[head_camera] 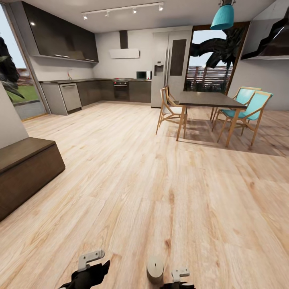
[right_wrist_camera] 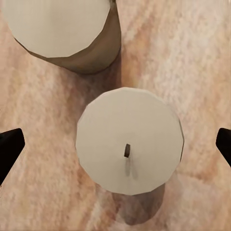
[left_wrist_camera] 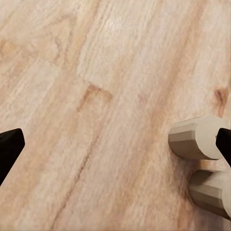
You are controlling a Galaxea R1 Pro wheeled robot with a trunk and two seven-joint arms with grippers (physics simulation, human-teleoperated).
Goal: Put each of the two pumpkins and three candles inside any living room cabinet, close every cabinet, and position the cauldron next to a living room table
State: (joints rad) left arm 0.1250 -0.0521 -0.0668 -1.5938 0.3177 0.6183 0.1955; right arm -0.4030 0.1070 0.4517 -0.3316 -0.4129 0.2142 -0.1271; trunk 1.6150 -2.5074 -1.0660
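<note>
Wood floor (head_camera: pixel 160 192), two candles stood side by side, cabinet (head_camera: pixel 24 172) off to their left.
Right gripper (right_wrist_camera: pixel 115 144) is spread above one candle (right_wrist_camera: pixel 129 139); centring over the wick is advised before descent. Left gripper (left_wrist_camera: pixel 115 144) is spread, empty.

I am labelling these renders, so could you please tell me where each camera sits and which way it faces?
Head view: high on the robot, facing forward and down over the plank floor toward the kitchen; both grippers and one candle at the near edge.
Left wrist view: looks down at the floor; dark fingertips at both sides.
Right wrist view: straight down onto two candles; dark fingertips.
Shared: both wrist views see two candles.
</note>
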